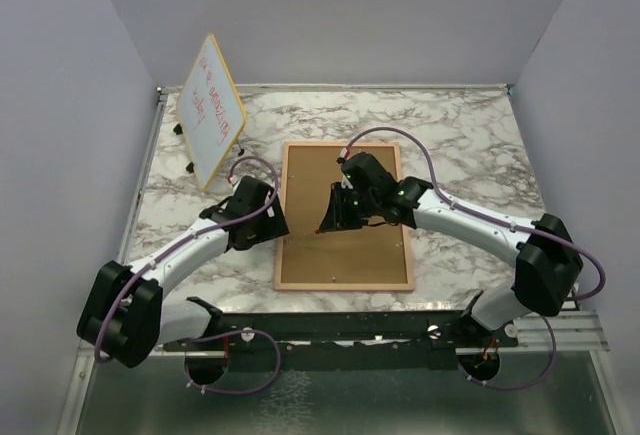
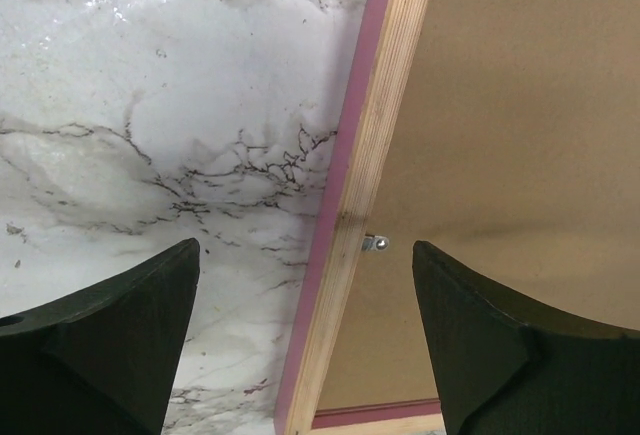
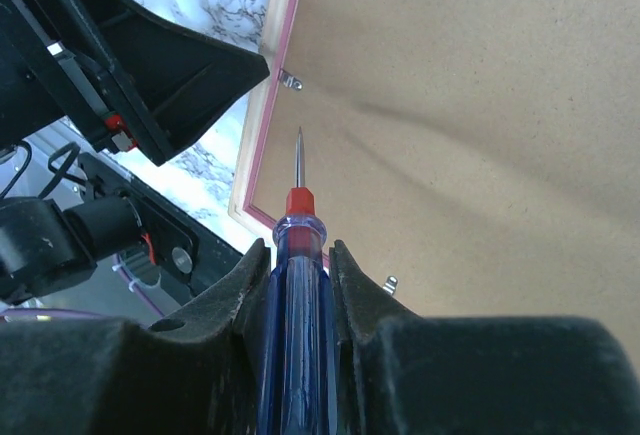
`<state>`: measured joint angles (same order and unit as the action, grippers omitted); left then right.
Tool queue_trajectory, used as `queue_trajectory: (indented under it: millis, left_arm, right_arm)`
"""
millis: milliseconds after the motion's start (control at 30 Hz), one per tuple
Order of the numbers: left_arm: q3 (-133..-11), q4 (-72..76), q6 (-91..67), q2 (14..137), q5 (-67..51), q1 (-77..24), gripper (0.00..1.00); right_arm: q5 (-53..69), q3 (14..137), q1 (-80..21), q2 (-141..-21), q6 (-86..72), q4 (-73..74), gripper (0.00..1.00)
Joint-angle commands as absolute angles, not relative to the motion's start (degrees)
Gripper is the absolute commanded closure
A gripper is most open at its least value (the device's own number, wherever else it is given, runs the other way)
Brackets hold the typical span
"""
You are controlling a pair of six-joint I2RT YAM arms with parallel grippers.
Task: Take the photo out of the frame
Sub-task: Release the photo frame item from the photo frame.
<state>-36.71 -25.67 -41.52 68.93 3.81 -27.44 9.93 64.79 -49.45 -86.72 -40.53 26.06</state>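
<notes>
The frame [image 1: 345, 220] lies face down on the marble table, its brown fibreboard back [image 2: 520, 105] up and its pink-and-wood border [image 2: 370, 185] running along the left side. The photo is hidden under the back. My left gripper [image 2: 305, 247] is open and hovers over the frame's left edge, one finger above the marble and the other above the back, close to a small metal clip [image 2: 375, 243]. My right gripper [image 3: 298, 250] is shut on a blue screwdriver [image 3: 295, 305] with a red collar. Its thin tip points toward a clip [image 3: 290, 80] at the left border.
A yellow-edged whiteboard [image 1: 210, 110] with red writing stands tilted at the back left. A second clip [image 3: 390, 283] sits on the frame's near border. The left arm's dark finger [image 3: 170, 65] is close to the screwdriver tip. A black rail [image 1: 350, 325] runs along the table's near edge.
</notes>
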Motion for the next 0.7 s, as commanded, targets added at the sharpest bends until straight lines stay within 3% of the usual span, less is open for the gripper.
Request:
queue_trajectory:
  millis: [0,133,233,667]
  left_arm:
    - [-39.72,-22.04,-42.81,72.55,6.04,-27.31,0.15]
    - [-40.93,-19.26,-41.72,76.34,7.24,-27.24,0.34]
    - [-42.45,-17.92,-40.84,78.73,6.83,-27.22,0.41]
    - [-45.80,-17.31,-36.28,84.72,7.57,-27.24,0.56]
  right_arm:
    - [9.17,63.54,-49.83,-87.19,-43.72,23.80,1.00]
    - [7.00,62.14,-49.83,-85.58,-45.92,23.15,1.00]
    - [7.83,60.06,-49.83,-84.09,-46.85,20.58,0.99]
    - [6.40,58.66,-52.41,-84.27,-41.12,13.03,1.00]
